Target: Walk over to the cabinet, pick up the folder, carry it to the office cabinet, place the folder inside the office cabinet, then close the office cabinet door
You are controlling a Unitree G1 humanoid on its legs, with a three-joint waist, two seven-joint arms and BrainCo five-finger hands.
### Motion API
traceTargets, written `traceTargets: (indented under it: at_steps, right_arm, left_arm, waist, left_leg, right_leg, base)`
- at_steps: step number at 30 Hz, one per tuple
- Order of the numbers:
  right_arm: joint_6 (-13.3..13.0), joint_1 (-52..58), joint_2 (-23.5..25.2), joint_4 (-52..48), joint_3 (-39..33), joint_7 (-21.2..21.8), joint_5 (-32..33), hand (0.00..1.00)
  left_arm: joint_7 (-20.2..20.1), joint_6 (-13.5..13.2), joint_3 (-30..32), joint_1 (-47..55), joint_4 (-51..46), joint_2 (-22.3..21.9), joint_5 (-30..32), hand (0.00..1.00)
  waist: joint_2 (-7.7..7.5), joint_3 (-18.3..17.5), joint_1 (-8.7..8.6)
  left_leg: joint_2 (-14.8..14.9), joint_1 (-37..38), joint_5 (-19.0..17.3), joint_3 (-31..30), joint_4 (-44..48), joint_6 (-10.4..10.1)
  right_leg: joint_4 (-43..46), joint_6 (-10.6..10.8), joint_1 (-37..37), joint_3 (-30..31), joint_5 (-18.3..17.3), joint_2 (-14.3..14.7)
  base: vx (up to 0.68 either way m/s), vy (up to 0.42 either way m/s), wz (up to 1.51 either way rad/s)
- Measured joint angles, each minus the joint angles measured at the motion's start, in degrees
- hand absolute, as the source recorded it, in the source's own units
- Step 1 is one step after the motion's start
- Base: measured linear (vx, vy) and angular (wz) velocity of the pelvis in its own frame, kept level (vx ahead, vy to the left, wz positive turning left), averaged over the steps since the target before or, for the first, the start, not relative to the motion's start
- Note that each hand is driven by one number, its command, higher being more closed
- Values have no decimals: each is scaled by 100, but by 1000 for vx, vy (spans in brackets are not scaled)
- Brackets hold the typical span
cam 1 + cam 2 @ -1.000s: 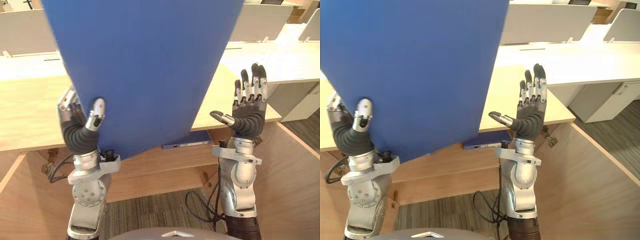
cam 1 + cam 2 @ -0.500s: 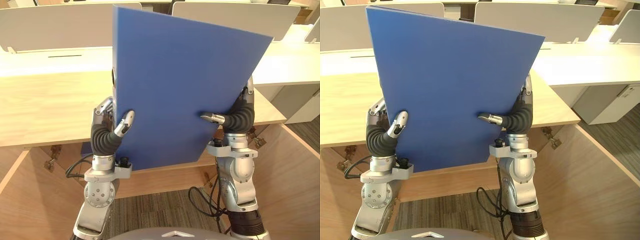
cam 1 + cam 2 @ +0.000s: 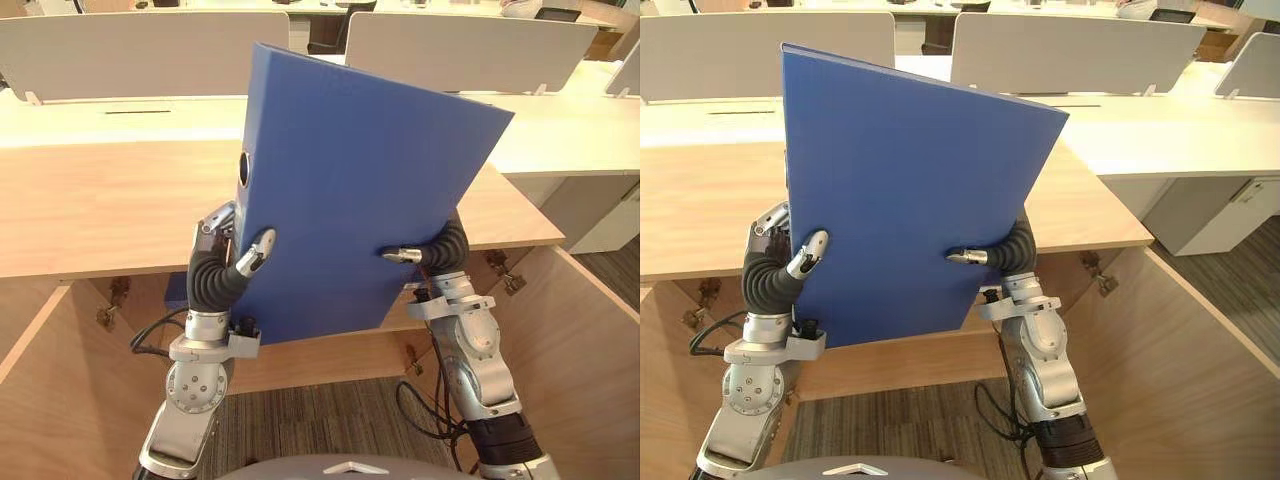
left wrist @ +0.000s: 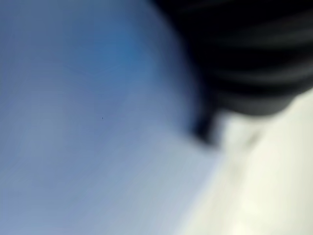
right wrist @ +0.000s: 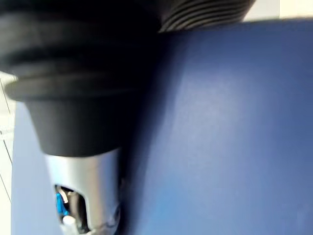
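Blue folder [image 3: 350, 190] held up in air, tilted, above wood surface [image 3: 100, 200]. L hand [image 3: 212, 272] pinches spine edge, thumb on front face; R hand [image 3: 443, 247] clamps opp. edge, thumb on front, fingers hidden behind.

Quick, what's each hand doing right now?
Left hand: shut on the blue folder, thumb in front.
Right hand: shut on the blue folder too.

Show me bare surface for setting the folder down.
The wooden top lies bare left of the blue folder, and on a narrower strip to its right. The middle is crowded: left hand and right hand grip it.
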Motion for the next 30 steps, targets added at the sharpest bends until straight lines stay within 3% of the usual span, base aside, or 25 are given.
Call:
traceTargets:
  at_steps: [9,16,17,25,30]
  right_arm:
    - [266,4,-544,420,468,226,200,100]
    - [330,4,-567,422,496,254,201,100]
    - [314,4,-512,421,486,250,202,100]
    - [200,3,6,389,380,199,56,100]
    - [188,20,455,-51,221,138,-315,100]
  left_arm:
    - [7,-28,12,-72,-48,339,175,100]
    - [12,-36,43,-115,-39,386,245,100]
    - [36,-36,43,-114,-28,380,244,0]
    - [49,-125,149,17,94,324,257,0]
    - [181,-186,566,362,195,14,253,0]
  waist:
    - [-86,-271,17]
    - [-67,-380,24]
    - [-64,-382,24]
    - [-52,-424,31]
    - [-46,-426,46]
  left_leg:
    - [0,-116,60,-1,0,5]
    - [-1,-168,70,0,0,4]
    - [0,-169,71,0,0,3]
    - [9,-182,69,-6,1,1]
    - [11,-193,66,-29,1,-1]
  right_leg:
    - [-18,-19,-115,11,25,-1]
    - [-28,-29,-162,25,38,0]
    - [-31,-32,-162,26,41,2]
    - [-75,-35,-152,22,49,12]
    - [-81,-31,-147,2,46,10]
  base:
    - [-22,2,0]
    - [0,0,0]
    - [0,0,0]
    - [0,0,0]
    - [0,0,1]
